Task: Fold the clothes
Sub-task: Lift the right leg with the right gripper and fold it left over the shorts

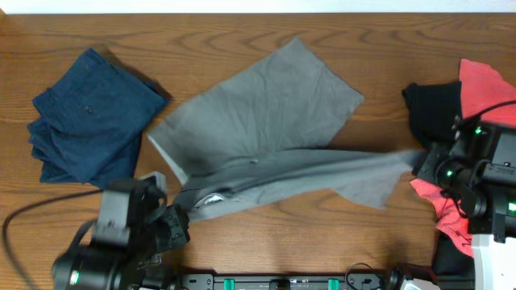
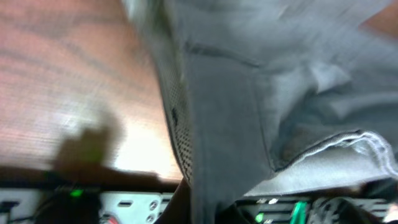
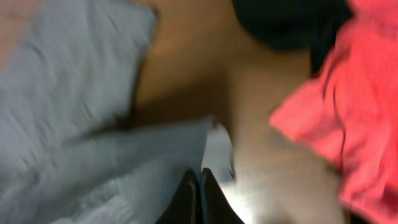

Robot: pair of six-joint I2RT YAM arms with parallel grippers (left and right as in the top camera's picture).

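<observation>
Grey shorts (image 1: pixel 274 105) lie mid-table (image 1: pixel 242 32) in the overhead view. One leg is flat, pointing up-R. The other leg + waist are stretched into a long band running L–R along the near side. We read the band's long axis as the line btw. the two grippers: waist end at the L gripper (image 1: pixel 184 216), hem end at the R gripper (image 1: pixel 419 165). Each arm is nearest its own end. Navy shorts (image 1: pixel 89 121) sit folded far L, well apart. A black piece (image 1: pixel 431 109) and a red piece (image 1: pixel 488 80) are piled by the R arm.

L wrist: grey cloth fills most of the frame and gathers toward bottom centre. Jaws are closed.

R wrist: fingers (image 3: pixel 188 202) are pressed together at bottom centre, w/ the hem corner pinched btw. them. The grey shorts extend away to the L; the red piece lies to the R, clear of the jaws. We judge the coming move must lay the band down along the near side, beside the flat leg.
</observation>
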